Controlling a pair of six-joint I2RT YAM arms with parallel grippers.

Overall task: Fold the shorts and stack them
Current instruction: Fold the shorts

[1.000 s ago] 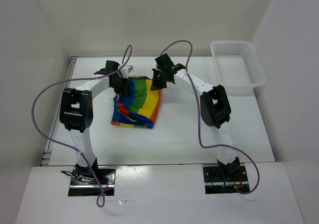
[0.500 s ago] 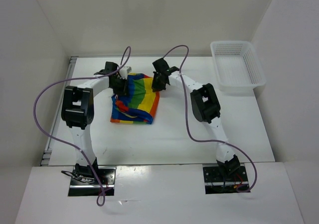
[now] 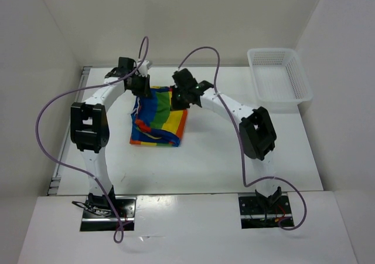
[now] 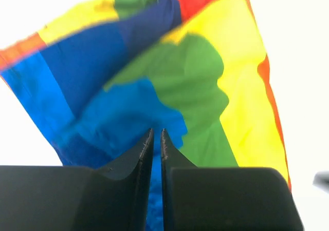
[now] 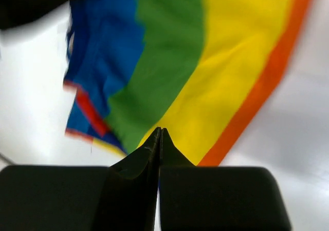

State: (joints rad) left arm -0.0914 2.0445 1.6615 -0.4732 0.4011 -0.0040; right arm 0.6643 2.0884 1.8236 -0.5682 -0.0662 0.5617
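Shorts lie toward arm bases from both grippers, long axis far-to-near. Left gripper pinches far-left corner, fingers narrow. Right gripper pinches far-right corner, fingers closed tight.

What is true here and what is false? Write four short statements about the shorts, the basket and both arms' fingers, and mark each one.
1. The shorts lie inside the basket. False: they are on the table between the two arms, well apart from the basket.
2. The left fingers are closed on blue fabric of the shorts. True.
3. The right fingers stand wide open. False: they are shut, tips together at the far right edge of the shorts.
4. The basket sits at the table's far right corner. True.
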